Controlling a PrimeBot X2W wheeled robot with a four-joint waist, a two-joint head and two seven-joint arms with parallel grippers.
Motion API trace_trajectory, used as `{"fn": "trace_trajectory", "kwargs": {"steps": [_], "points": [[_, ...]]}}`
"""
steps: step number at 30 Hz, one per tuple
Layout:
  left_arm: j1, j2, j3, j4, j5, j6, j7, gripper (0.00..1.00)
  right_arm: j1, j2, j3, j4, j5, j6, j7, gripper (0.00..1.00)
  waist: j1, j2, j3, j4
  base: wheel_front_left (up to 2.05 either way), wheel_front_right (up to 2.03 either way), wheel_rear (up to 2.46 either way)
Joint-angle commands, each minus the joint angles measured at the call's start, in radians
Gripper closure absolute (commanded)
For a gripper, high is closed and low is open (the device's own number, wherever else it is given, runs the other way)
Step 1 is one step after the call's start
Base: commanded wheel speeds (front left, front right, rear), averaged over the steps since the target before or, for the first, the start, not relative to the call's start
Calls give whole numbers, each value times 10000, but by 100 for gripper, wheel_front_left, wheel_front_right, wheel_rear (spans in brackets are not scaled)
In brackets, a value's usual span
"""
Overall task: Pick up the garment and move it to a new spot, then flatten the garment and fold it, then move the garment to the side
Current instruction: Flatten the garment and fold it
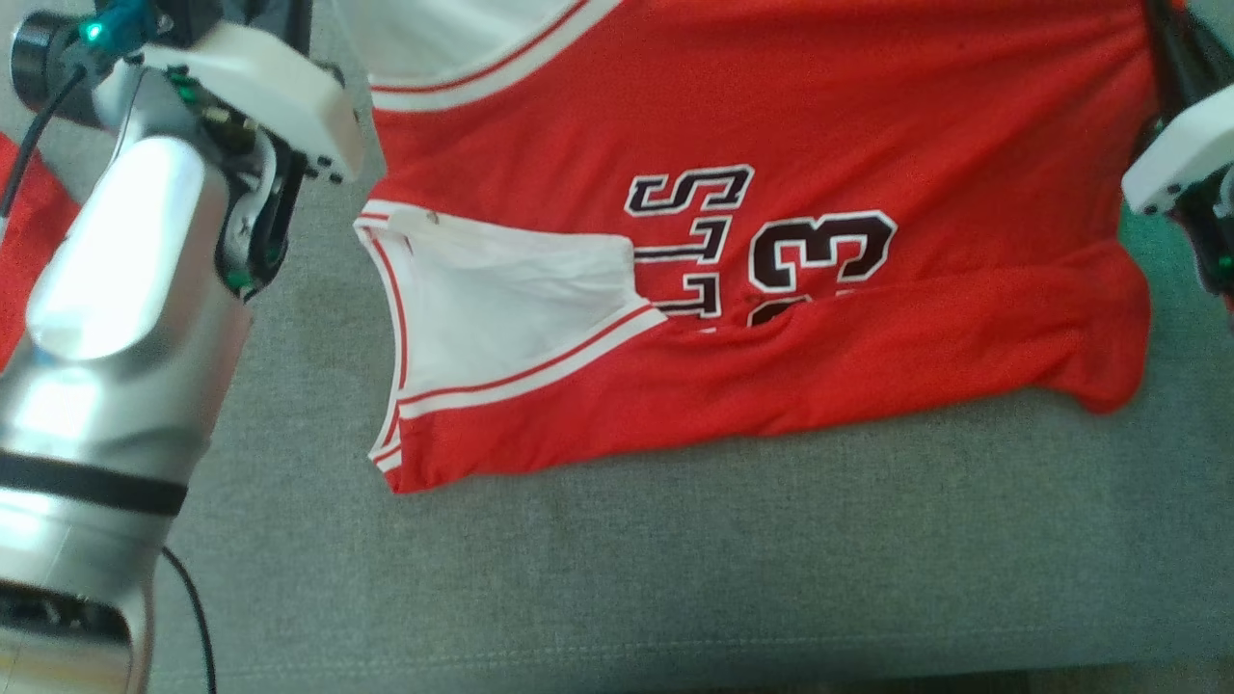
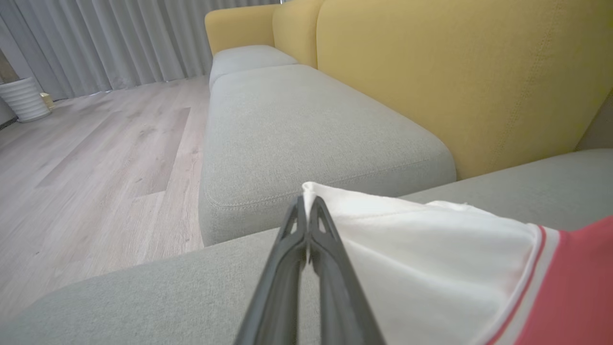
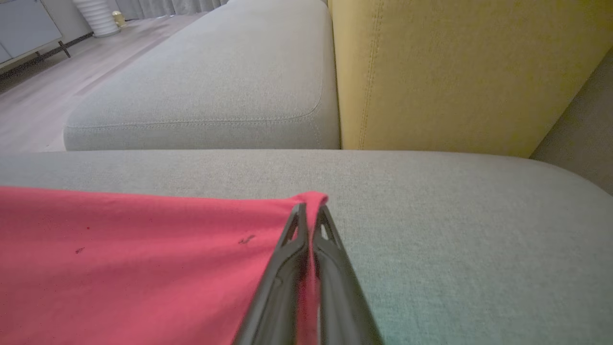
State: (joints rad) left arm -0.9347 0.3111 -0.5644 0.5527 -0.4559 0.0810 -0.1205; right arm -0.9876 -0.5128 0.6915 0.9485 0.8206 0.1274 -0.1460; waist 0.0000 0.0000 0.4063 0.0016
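Garment red, white-trimmed, black numerals, left tool and right tool each pinched onto its edge

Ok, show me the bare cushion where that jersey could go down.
Free: the wide grey cushion band in front of the jersey; the neighbouring seat cushion below the yellow backrest. Crowded: the jersey's two ends, where the left gripper and right gripper pinch it.

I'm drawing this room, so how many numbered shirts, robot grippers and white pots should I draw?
numbered shirt: 1
left gripper and right gripper: 2
white pot: 1
Total: 4
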Motion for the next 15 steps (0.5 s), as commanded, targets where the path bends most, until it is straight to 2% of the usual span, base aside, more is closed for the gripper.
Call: {"fn": "trace_trajectory", "kwargs": {"steps": [1,4,8,15], "points": [[-658,277,504,0,98,129,-332,100,-171,-51,72,22,-94,33,-291,100,0,0,33,9,0,0,0],[-886,64,485,466,102,107,-650,100,-291,50,170,207,-86,33,-503,100,0,0,66,18,0,0,0],[-928,-84,203,890,159,-226,-776,100,-210,104,423,295,27,33,-582,100,0,0,31,31,0,0,0],[-288,91,-47,808,87,-550,-814,100,344,-83,801,94,437,33,-677,100,0,0,-462,50,0,0,0]]}}
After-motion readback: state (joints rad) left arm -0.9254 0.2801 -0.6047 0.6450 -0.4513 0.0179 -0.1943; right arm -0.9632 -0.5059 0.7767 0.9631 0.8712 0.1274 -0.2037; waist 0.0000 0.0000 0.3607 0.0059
